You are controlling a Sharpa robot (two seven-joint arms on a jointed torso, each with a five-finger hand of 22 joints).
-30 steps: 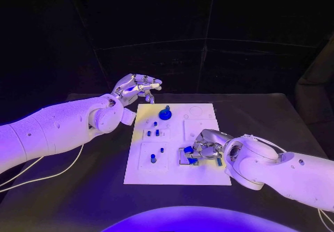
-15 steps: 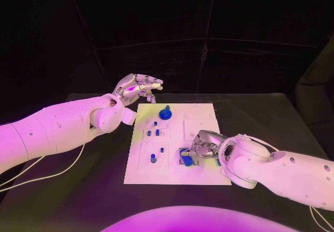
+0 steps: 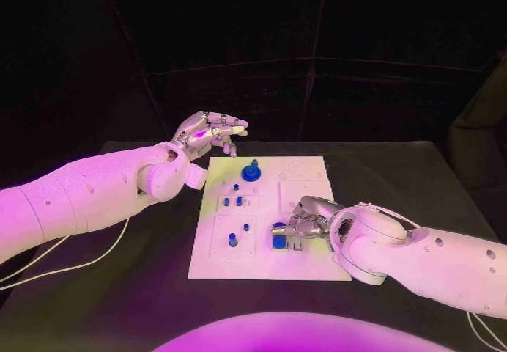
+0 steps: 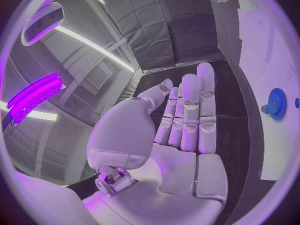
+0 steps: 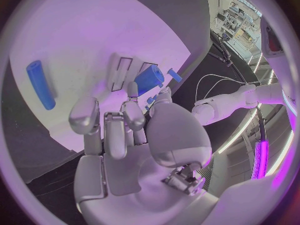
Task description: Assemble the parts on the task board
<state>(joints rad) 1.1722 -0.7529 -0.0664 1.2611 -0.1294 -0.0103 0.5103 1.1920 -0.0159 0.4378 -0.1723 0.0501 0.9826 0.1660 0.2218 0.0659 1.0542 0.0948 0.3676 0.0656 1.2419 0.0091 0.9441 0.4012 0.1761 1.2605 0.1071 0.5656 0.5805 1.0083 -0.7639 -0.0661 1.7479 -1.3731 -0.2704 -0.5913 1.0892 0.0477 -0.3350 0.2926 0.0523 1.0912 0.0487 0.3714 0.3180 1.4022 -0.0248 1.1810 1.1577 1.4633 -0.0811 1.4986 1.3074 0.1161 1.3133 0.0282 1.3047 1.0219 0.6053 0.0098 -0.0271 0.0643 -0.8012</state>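
The white task board (image 3: 264, 268) lies in the middle of the black table. A blue gear (image 3: 251, 174) stands near its far edge, and small blue pegs (image 3: 232, 199) sit in its left half. My right hand (image 3: 304, 222) hovers low over the board's near right part and pinches a short blue cylinder (image 3: 280, 243) between thumb and finger. In the right wrist view that cylinder (image 5: 149, 77) sits by two slots in the board (image 5: 94, 40), with a long blue peg (image 5: 40, 85) lying apart. My left hand (image 3: 209, 132) is raised beyond the board's far left corner, holding nothing.
The left wrist view has the left hand (image 4: 184, 130) with fingers stretched out, and the blue gear (image 4: 277, 103) on the board (image 4: 275, 55) off to one side. White cables (image 3: 64, 260) run over the table under my left arm.
My right hand has shifted a little left with the blue cylinder. The left hand has not moved.
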